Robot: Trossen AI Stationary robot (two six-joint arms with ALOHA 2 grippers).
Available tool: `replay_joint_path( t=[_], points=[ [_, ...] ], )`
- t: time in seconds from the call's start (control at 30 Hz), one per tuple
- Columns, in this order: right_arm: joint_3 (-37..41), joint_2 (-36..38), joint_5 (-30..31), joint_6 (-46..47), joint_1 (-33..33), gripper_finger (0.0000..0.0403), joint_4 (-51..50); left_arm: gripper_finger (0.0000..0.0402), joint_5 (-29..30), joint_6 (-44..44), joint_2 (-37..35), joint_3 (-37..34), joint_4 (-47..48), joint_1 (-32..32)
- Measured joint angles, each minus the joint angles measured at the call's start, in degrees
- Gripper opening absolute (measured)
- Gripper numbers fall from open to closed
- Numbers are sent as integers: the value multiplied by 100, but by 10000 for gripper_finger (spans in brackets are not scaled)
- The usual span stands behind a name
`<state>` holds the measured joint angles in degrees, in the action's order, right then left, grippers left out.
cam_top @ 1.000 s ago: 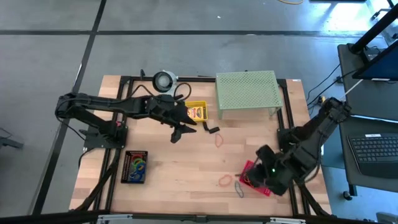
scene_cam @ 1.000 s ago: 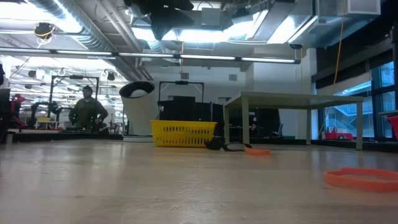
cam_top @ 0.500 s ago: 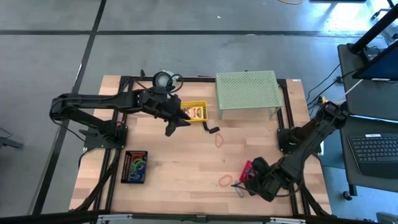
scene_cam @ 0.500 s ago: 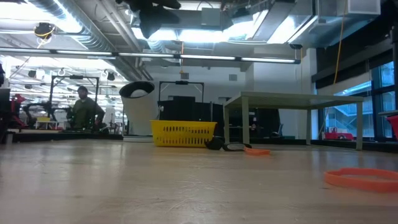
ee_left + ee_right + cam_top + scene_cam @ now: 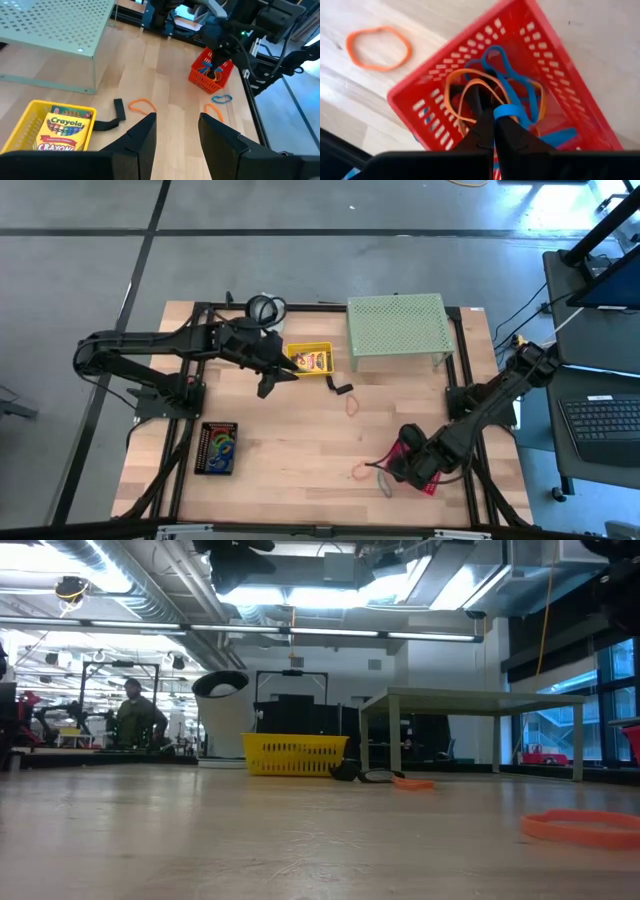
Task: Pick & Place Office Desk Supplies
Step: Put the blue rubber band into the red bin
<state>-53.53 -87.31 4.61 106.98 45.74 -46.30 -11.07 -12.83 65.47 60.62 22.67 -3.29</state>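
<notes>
Right gripper (image 5: 492, 120): clenched on a blue rubber band (image 5: 507, 110), which I hold over the red basket (image 5: 420, 100) for dropping. Left gripper (image 5: 175, 135): released, empty, beside the yellow basket (image 5: 20, 125) of crayon boxes (image 5: 62, 130).

- A crayon box (image 5: 62, 131) lies flat in a yellow basket (image 5: 22, 122), just beside the left gripper (image 5: 176, 131).
- An orange band (image 5: 142, 105) and a black clip (image 5: 118, 109) lie ahead of it.
- Blue and orange bands (image 5: 507, 100) sit in a red basket (image 5: 560, 65) at the right gripper (image 5: 493, 131).
</notes>
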Motion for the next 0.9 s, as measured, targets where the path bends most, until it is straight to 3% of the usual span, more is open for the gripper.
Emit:
replay_joint_path(
  t=[0.37,0.6,0.77,0.9],
  points=[
    [6,2,15,-424,-214,19,177,141,1,-67,-2,0,78,-61],
    [-19,32,-790,-718,-238,121,177,141,-8,1,-2,0,275,-63],
    [-276,153,-386,-715,-231,198,15,141,-9,3,-2,0,361,-63],
    [-442,166,-372,-719,-241,223,-445,141,-9,8,-2,0,426,-61]
  ],
)
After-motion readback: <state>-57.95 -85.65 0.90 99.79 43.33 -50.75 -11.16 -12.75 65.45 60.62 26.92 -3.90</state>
